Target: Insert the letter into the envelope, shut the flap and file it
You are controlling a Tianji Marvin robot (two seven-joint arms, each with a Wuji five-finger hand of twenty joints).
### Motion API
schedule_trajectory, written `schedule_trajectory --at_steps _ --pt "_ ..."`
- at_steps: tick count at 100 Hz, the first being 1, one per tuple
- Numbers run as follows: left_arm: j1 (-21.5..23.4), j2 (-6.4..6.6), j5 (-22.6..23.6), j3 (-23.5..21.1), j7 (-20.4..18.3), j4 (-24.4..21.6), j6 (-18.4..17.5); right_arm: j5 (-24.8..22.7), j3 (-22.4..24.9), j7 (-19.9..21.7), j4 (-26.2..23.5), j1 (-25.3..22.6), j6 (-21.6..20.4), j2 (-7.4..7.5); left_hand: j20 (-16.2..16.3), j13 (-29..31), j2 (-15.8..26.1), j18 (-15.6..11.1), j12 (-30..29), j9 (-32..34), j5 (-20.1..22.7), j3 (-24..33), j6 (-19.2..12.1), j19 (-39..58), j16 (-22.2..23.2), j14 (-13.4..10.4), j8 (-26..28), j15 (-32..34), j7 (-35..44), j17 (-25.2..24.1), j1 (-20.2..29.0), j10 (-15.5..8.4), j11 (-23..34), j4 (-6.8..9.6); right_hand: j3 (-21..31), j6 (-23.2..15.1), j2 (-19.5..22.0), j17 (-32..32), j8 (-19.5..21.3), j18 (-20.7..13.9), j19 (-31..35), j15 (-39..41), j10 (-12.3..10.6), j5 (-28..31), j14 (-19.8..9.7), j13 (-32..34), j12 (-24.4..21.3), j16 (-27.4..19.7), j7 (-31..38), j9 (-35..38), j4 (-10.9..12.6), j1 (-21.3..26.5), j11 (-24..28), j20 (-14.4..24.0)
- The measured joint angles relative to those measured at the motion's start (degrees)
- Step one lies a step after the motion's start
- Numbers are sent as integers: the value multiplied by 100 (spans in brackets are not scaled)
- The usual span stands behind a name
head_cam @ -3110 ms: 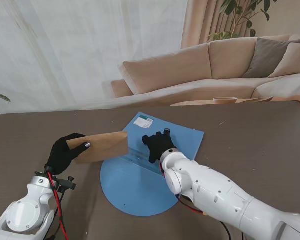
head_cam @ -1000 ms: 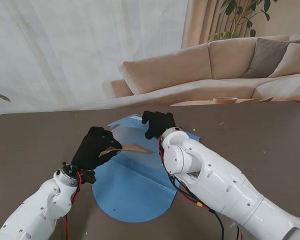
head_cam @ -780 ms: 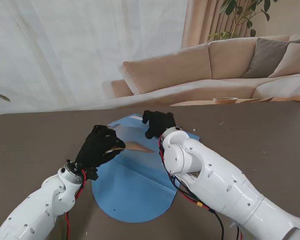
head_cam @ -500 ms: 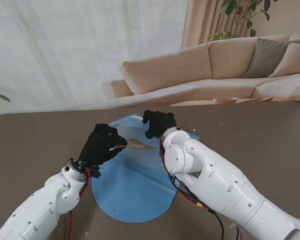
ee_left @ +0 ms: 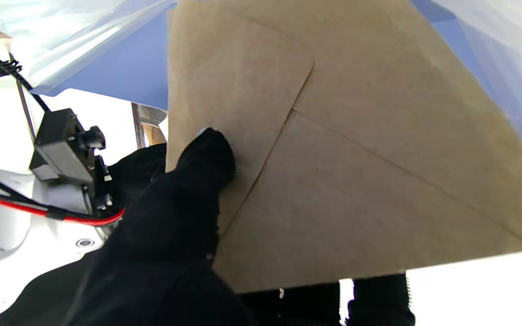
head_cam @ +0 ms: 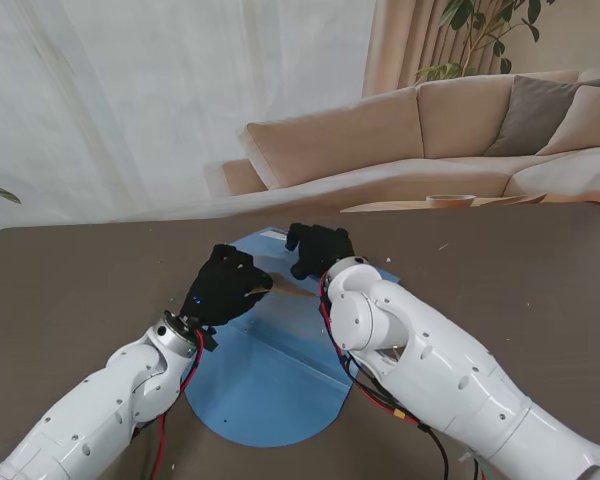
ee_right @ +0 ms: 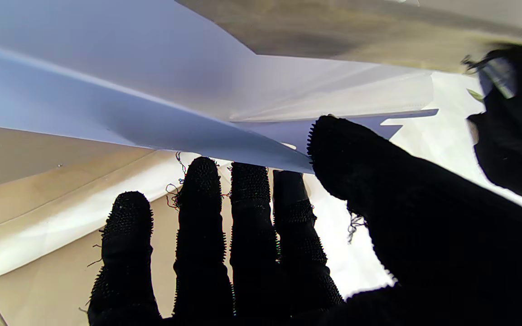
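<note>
The left hand, in a black glove, grasps the brown envelope: in the left wrist view its thumb presses on the flap side and other fingers show beyond the paper's near edge. The left arm reaches up from the near left, wrist bent so the hand sits over the left part of the blue folder. From the stand only a thin brown sliver of the envelope shows, edge-on between the two hands, pointing toward the folder's raised cover.

The right hand, also gloved, is at the far edge of the folder. In the right wrist view its thumb lies against the edge of the lifted pale-blue sheet while four fingers extend side by side on the sheet's other side, so it pinches that sheet. The bulky white right forearm crosses the folder's right half and hides it.

The letter cannot be made out; the envelope's triangular flap lies flat against its back. The envelope is matte kraft paper with visible diagonal seams. The folder is smooth, thin plastic with a rounded near edge, lying on the dark brown table.
</note>
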Motion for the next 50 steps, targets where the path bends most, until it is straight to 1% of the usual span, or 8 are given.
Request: schedule_trajectory --at_steps 9,22,27,32,40,42,45,50 --pt "-109 -19 -2 106 -42 37 121 5 25 0 -26 -32 -2 5 -22 0 0 0 5 0 0 -1 -8 -2 0 -47 -1 -5 0 0 -1 -7 -10 0 0 0 0 1 0 0 0 0 0 0 1 0 0 1 0 0 0 1 0 1" --pt "-181 -49 -117 180 -312 39 239 16 63 6 -68 -78 -5 16 -24 0 0 0 12 -14 0 -1 -22 -10 0 -54 -56 -59 0 -17 -3 -8 -19 0 0 0 0 1 0 0 1 0 0 0 1 0 0 1 0 0 0 1 0 2" --pt "-199 -54 -143 221 -388 34 324 18 72 15 -80 -90 -5 21 -25 -4 0 0 69 -62 -2 -3 -44 -13 0 -75 -92 -68 0 -28 -4 -48 -77 0 0 0 0 1 0 0 1 1 0 0 1 0 0 3 1 0 0 1 0 2" --pt "-203 -64 -171 228 -481 23 368 18 87 24 -92 -104 -4 24 -26 -134 0 0 71 -160 -14 -4 -56 -43 0 -118 -127 -160 0 -56 -5 -68 -120 0 0 0 0 1 0 0 1 1 0 0 1 0 0 39 1 0 0 2 0 3" --pt "-200 -82 -232 224 -586 10 390 17 116 34 -122 -132 -1 31 -27 -210 0 -1 88 -297 -131 13 -161 -99 0 -136 -176 -215 0 -81 -80 -75 -202 0 0 0 0 2 5 0 1 1 0 0 4 0 0 58 2 0 0 2 0 3" --pt "-195 -87 -253 218 -619 1 392 16 124 37 -129 -140 -1 33 -27 -251 0 -2 91 -359 -153 82 -194 -108 0 -156 -177 -211 0 -96 -161 -77 -237 0 0 0 0 2 5 0 2 1 0 0 13 0 0 58 2 0 0 2 0 4" --pt "-182 -93 -290 200 -686 -20 397 13 134 42 -140 -150 0 37 -27 -305 0 -12 90 -509 -320 204 -206 -131 0 -185 -177 -266 -6 -138 -300 -85 -187 1 0 0 0 2 5 0 2 1 0 0 33 0 0 58 2 0 0 2 0 4" --pt "-145 -102 -349 151 -851 -83 414 9 149 53 -157 -165 1 44 -27 -416 0 -95 -33 -876 -500 422 -212 -201 0 -224 -165 -333 -156 -182 -523 -86 -57 1 0 0 0 2 5 0 2 1 0 0 71 0 0 59 2 0 0 2 0 4"
